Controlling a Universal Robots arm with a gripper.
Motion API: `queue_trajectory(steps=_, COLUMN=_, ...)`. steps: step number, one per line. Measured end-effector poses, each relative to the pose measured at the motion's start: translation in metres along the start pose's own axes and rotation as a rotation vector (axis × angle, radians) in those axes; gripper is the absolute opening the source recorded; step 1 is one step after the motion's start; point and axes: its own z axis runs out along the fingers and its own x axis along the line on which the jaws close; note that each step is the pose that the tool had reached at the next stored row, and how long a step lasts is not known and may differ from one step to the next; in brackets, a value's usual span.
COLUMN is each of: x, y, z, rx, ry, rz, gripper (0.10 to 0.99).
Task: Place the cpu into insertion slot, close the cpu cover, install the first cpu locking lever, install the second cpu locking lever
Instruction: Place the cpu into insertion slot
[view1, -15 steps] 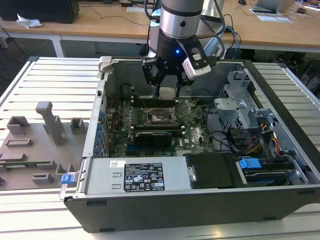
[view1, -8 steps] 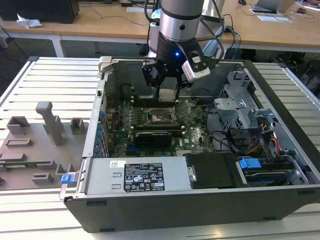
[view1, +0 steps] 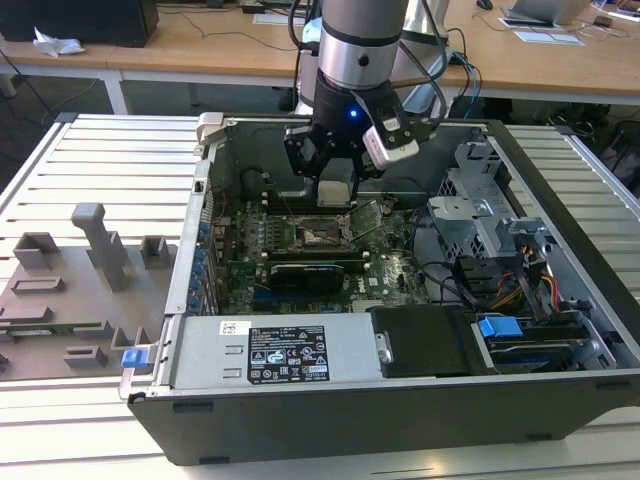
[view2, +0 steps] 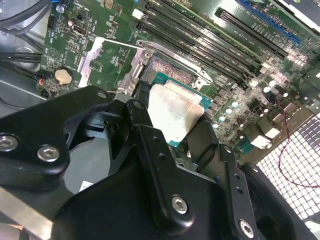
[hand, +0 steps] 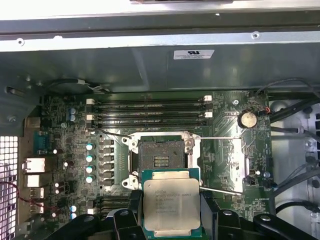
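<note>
Gripper (view1: 336, 192) is hanging inside the open computer case (view1: 300, 425), above the motherboard (view1: 395, 270). In both wrist views its fingers (hand: 134, 212) are closing on two opposite edges of the cpu (hand: 171, 200), opened just to chip width, pale metal top facing up. The cpu (view2: 172, 107) is sitting clear of the board, just beside the insertion slot (hand: 160, 157) and not yet in it. The slot's contact field is lying bare. The cpu cover (view2: 90, 60) is standing swung back, and the thin wire locking levers (hand: 220, 138) are lying unlatched alongside. Handling judgement: chip is light, flat and stiff, and the metal top is likely slick. Underside and socket contacts are probably fragile. Best hold is on the green edge strips, as now, level, with no pressure on the faces.
</note>
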Motion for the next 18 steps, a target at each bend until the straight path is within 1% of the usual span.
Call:
queue_trajectory(steps=5, x=0.0001, y=-0.0003, z=0.0035, rx=0.0, ry=0.0, rz=0.0, gripper=0.545)
queue_trajectory(steps=6, x=0.0, y=-0.0006, z=0.0071, rx=0.0, ry=0.0, rz=0.0, gripper=0.545)
queue_trajectory(steps=8, x=0.0, y=-0.0009, z=0.0102, rx=0.0, ry=0.0, rz=0.0, gripper=0.545)
queue_trajectory(steps=11, x=-0.0001, y=-0.0009, z=0.017, rx=0.001, ry=0.0, rz=0.0, gripper=0.545)
queue_trajectory(steps=12, x=-0.0001, y=0.0005, z=0.0188, rx=0.004, ry=-0.0002, rz=0.0, gripper=0.545)
queue_trajectory(steps=13, x=-0.0001, y=0.0029, z=0.0205, rx=0.011, ry=-0.0003, rz=0.0, gripper=0.545)
queue_trajectory(steps=16, x=0.0, y=0.0137, z=0.0257, rx=0.04, ry=-0.0011, rz=0.0, gripper=0.545)
queue_trajectory(steps=17, x=0.0001, y=0.0169, z=0.0278, rx=0.046, ry=-0.0012, rz=0.001, gripper=0.545)
queue_trajectory(steps=18, x=0.0001, y=0.0193, z=0.0304, rx=0.049, ry=-0.0013, rz=0.001, gripper=0.545)
